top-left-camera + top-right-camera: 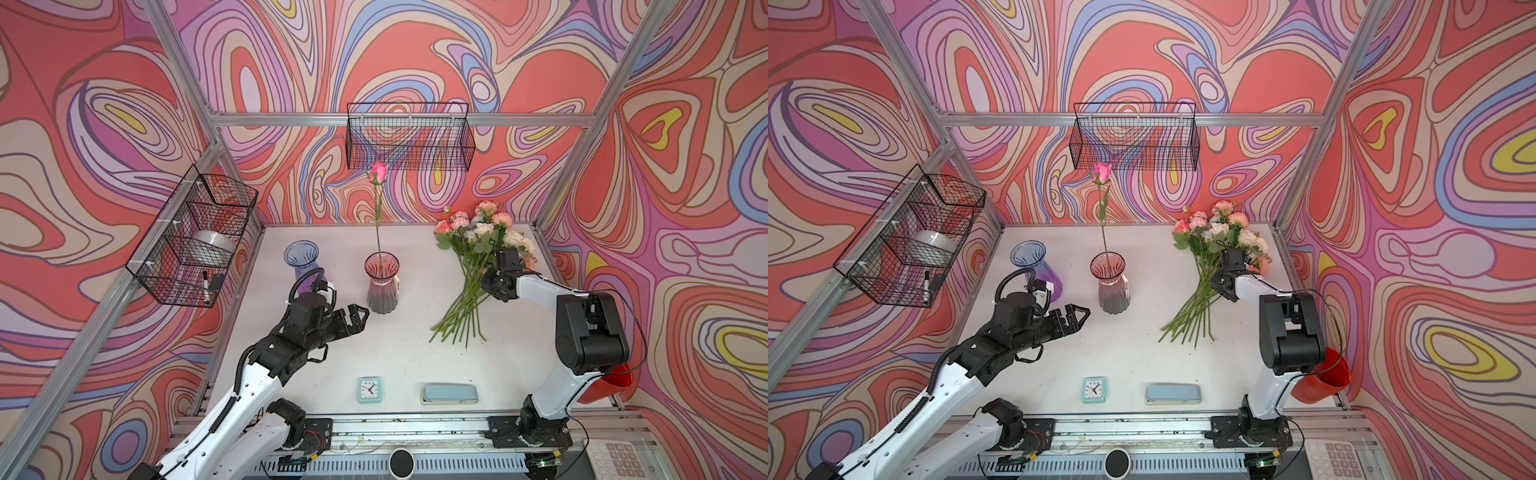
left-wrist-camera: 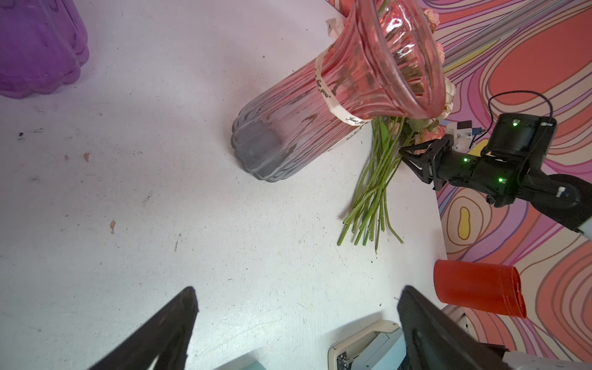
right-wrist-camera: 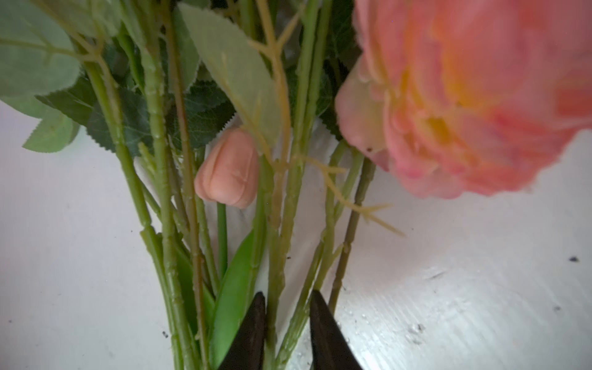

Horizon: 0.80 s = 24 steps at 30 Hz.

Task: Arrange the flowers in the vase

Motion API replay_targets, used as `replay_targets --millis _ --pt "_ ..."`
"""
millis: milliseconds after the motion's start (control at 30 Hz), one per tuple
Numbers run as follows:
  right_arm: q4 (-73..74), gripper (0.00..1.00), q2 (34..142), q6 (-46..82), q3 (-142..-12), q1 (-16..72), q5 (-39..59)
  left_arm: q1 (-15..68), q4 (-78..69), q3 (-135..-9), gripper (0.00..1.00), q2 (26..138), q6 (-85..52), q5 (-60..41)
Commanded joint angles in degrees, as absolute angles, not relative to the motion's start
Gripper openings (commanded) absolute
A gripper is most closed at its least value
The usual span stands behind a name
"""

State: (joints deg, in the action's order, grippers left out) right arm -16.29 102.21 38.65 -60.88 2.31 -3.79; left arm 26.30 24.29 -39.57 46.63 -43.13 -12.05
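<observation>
left gripper, jaws spread wide and empty, hovers above the tabletop just left of the pink vase, which stands mid-table holding one pink rose. right gripper, jaws narrowed astride two stems of the flowers lying by the right edge; whether they pinch cannot be told.

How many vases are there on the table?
2. The purple-blue vase stands at the left of the table. The pink vase stands in the middle, holding one pink rose. None seems hidden.
</observation>
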Motion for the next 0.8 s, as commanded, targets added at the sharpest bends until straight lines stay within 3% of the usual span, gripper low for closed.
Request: replay_targets --millis 0,267,767 --pt "-16.26 0.21 103.68 37.91 -63.01 1.92 -4.93 26.59 23.46 -39.18 1.00 46.76 -43.34 -12.08" --pt "-16.67 0.00 101.98 36.80 -63.04 1.93 -5.52 26.61 23.29 -39.11 1.00 47.02 -43.42 -12.29" --pt "-18.32 0.00 87.86 33.51 -59.08 4.03 -8.05 26.56 22.94 -40.00 1.00 46.85 -43.95 -13.21"
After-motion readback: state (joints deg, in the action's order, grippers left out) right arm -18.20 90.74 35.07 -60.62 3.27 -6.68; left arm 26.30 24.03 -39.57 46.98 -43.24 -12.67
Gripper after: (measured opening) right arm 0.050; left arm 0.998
